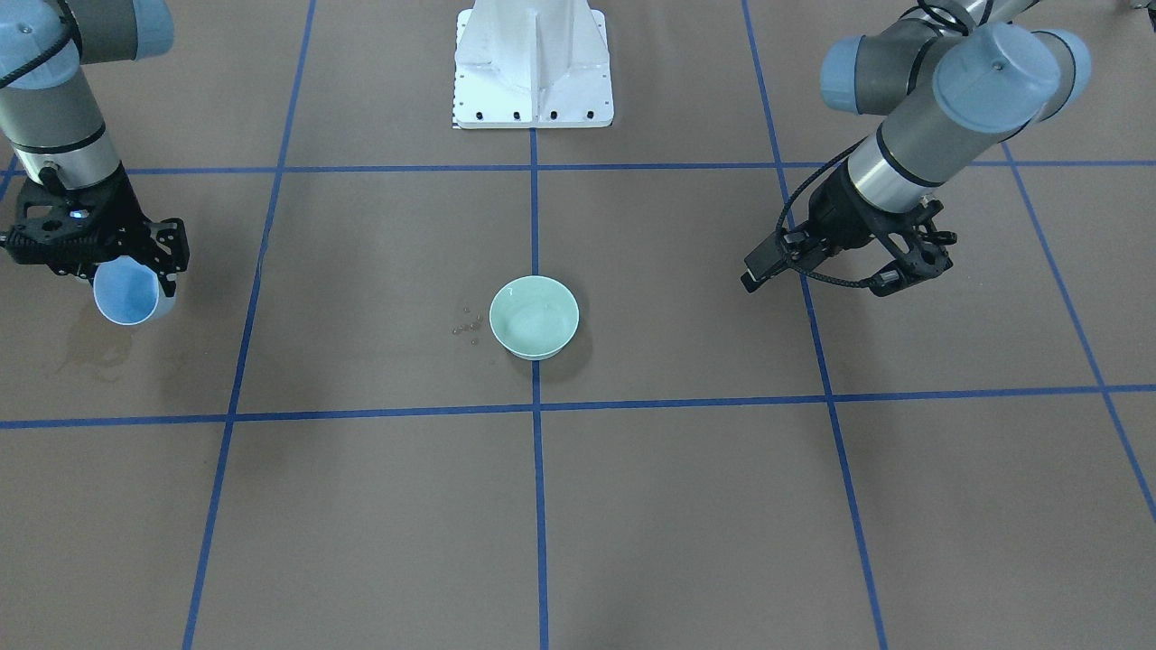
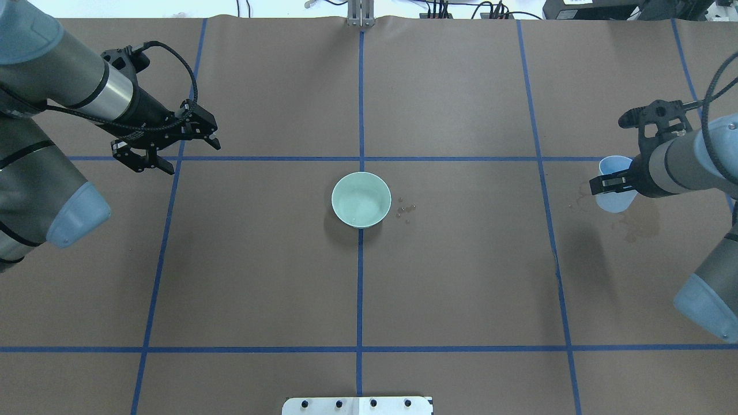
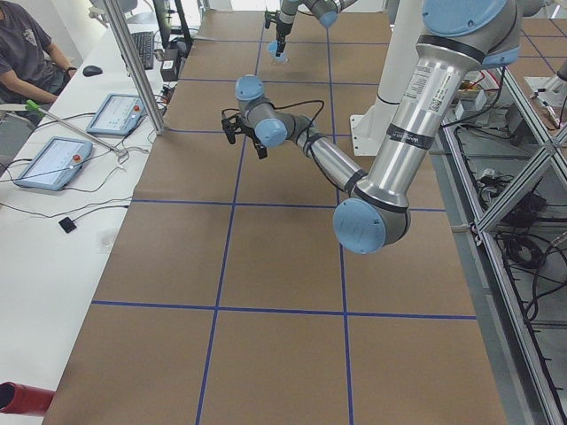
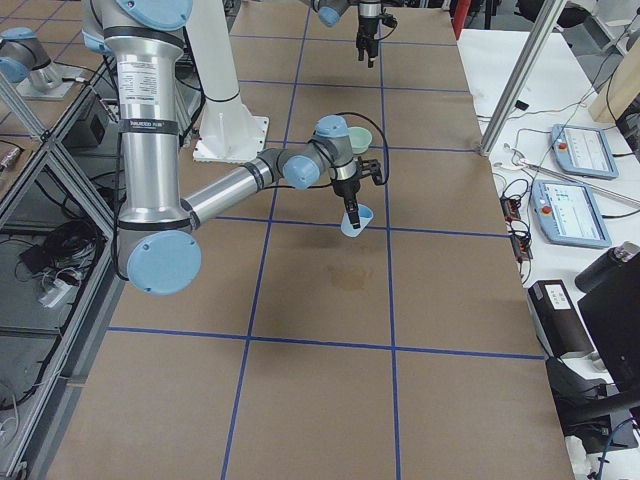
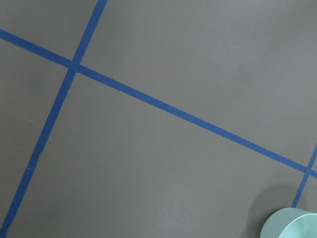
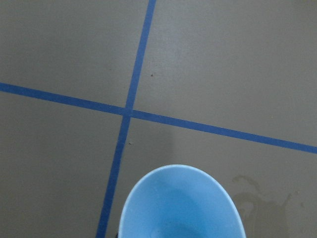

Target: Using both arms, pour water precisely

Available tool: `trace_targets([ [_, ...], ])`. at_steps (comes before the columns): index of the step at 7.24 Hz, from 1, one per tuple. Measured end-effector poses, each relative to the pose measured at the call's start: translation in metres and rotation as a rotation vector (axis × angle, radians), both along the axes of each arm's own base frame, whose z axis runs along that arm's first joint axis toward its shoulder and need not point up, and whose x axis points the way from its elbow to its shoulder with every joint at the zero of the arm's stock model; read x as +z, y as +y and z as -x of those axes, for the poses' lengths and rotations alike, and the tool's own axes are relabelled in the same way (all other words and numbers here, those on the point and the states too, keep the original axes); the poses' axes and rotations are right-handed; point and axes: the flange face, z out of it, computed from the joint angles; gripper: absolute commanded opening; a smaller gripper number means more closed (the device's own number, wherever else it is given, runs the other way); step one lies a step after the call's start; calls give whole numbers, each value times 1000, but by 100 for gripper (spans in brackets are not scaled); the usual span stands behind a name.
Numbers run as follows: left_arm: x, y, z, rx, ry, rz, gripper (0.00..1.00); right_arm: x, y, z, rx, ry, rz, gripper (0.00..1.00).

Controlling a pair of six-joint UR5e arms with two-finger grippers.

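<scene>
A: Where's the water?
B: Can't see it. Probably in the cup (image 2: 617, 199), pinched by the right gripper (image 2: 612, 183), well right of the bowl (image 2: 361, 200). It looks light, thin and slick, so grip the wall and tilt slowly.
A: Left gripper (image 2: 193, 158)?
B: Spread wide, empty, well left of the bowl.

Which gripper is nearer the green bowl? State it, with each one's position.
Left. The left gripper hangs open on the robot's left of the green bowl; the right gripper, shut on a blue cup, is farther out on the opposite side.
</scene>
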Motion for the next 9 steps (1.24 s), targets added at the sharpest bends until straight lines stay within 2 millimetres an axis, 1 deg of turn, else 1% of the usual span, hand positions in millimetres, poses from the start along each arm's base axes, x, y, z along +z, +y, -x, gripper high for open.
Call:
trace_targets([
  [1, 0, 0, 0, 1, 0, 0, 100, 12, 4, -7, 57, -45, 17, 0],
  [2, 0, 0, 0, 1, 0, -1, 100, 35, 11, -14, 94, -93, 8, 0],
  [3, 0, 0, 0, 0, 0, 0, 100, 67, 19, -22, 111, -138, -23, 0],
  [4, -1, 0, 0, 0, 1, -1, 100, 94, 27, -32, 126, -156, -50, 0],
  [5, -2, 1, 1, -2, 3, 0, 100, 112, 36, -44, 147, -158, -78, 0],
  [6, -3, 1, 1, -5, 5, 4, 100, 125, 44, -54, 165, -158, -103, 0],
  [7, -4, 2, 2, -7, 6, 5, 100, 133, 49, -61, 188, -154, -121, 0],
  [9, -9, 4, 3, -11, 13, 5, 100, 139, 52, -61, 243, -163, -125, 0],
])
